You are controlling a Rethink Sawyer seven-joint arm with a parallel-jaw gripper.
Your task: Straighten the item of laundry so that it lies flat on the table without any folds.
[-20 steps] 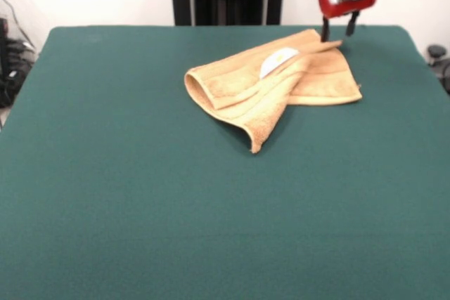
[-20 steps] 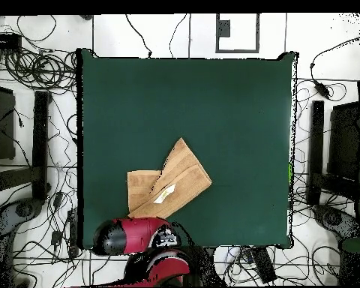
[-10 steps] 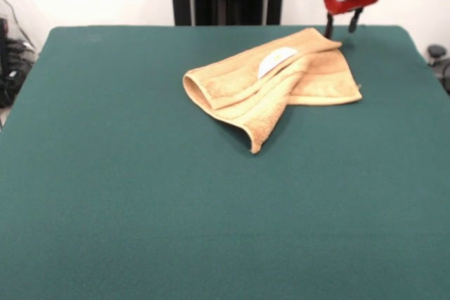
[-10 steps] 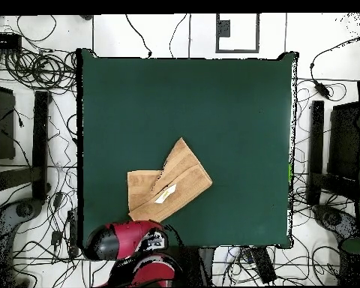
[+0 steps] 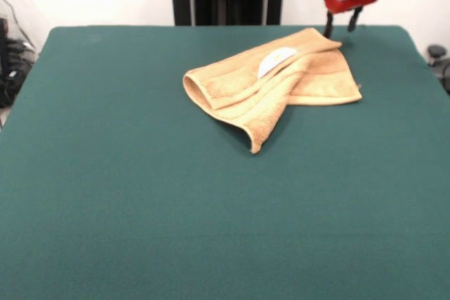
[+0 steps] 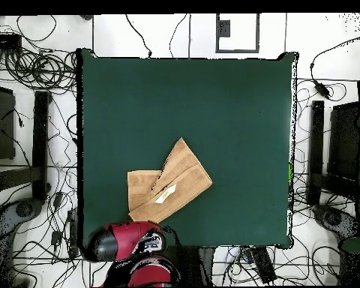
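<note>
**Towel folded near the robot's edge, tool down beside it**

The towel (image 5: 271, 82) lies doubled over itself on the table (image 5: 140, 194), close to the edge by the robot, its white label (image 5: 275, 60) showing on top. The tool (image 5: 342, 30) is down beside the towel's far corner, prongs apart, gripping nothing.

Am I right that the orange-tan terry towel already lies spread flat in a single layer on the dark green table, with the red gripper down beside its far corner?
Not quite: the orange-tan terry towel is folded over itself, as the front view shows. The red gripper is indeed down beside its far corner, at the dark green table.
</note>
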